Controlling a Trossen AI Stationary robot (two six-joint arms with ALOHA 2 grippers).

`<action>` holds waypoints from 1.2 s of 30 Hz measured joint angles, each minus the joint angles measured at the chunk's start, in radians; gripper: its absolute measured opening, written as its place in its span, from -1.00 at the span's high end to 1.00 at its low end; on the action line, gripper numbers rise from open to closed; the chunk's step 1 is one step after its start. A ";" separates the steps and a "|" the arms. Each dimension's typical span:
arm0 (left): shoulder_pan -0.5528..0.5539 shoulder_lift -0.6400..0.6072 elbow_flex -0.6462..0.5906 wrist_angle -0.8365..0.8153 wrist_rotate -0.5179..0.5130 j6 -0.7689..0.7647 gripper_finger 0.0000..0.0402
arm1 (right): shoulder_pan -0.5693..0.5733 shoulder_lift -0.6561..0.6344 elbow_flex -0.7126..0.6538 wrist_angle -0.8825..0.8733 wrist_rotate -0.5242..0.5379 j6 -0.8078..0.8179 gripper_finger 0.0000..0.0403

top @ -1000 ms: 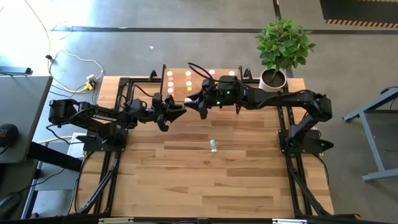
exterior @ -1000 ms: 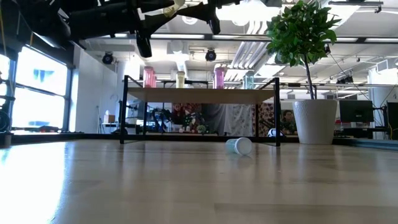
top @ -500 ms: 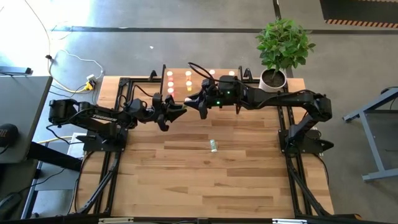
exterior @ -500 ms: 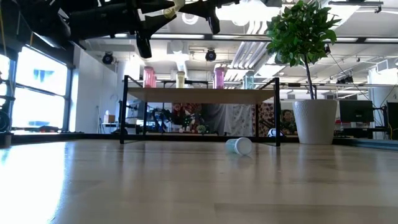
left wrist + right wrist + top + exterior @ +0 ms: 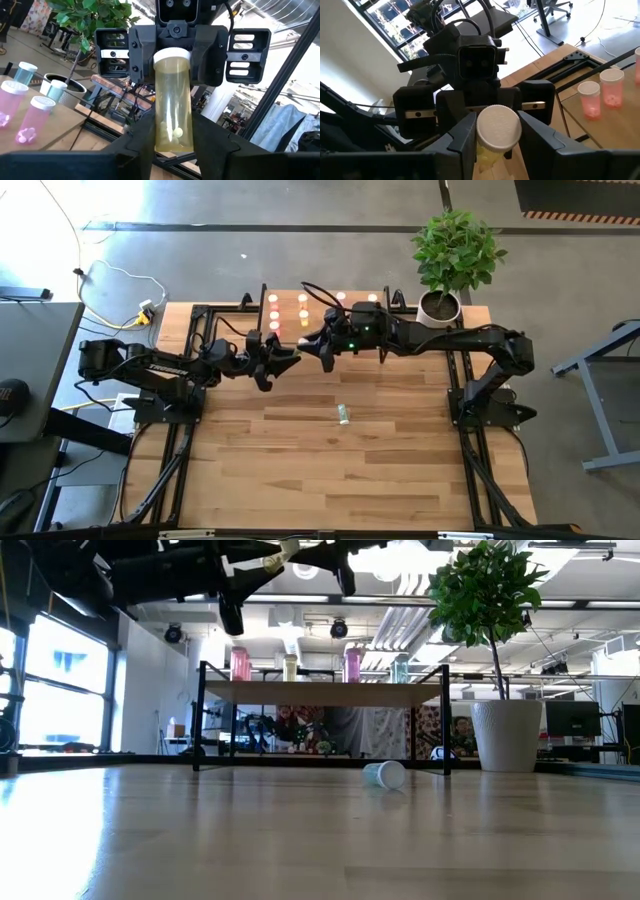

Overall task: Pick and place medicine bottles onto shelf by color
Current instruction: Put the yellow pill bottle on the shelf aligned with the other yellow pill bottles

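Yellow bottle (image 5: 173, 102): mid-air between both arms, twelve o'clock of table centre, just short of shelf (image 5: 320, 308).
Left gripper (image 5: 173, 145): clamped on bottle base.
Right gripper (image 5: 495, 131): closed round cap end.
Advice: left should release only once right grips firmly.

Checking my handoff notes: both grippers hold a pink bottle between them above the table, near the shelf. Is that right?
Not quite: the bottle is yellow, not pink, as the left wrist view shows. The rest holds: the left gripper and the right gripper meet on it above the table, near the shelf.
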 joint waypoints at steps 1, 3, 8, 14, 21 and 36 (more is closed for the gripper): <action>0.000 0.000 0.000 0.000 0.000 0.004 0.42 | 0.000 0.000 0.000 -0.005 0.000 -0.008 0.42; 0.000 0.000 0.000 0.002 -0.001 0.006 0.32 | 0.000 0.000 0.000 -0.013 0.007 -0.011 0.42; 0.009 0.000 0.000 0.006 -0.004 0.035 0.02 | 0.000 0.000 0.000 -0.023 0.038 -0.012 0.42; 0.045 0.000 0.002 -0.036 0.049 0.032 -0.21 | -0.007 0.000 0.000 -0.027 0.086 -0.020 0.42; 0.079 0.000 0.002 -0.117 0.063 0.016 -0.22 | -0.032 0.000 0.000 -0.025 0.088 -0.033 0.42; 0.217 -0.066 0.002 -0.139 0.115 0.016 -0.21 | -0.151 -0.020 0.000 0.030 0.120 -0.255 0.42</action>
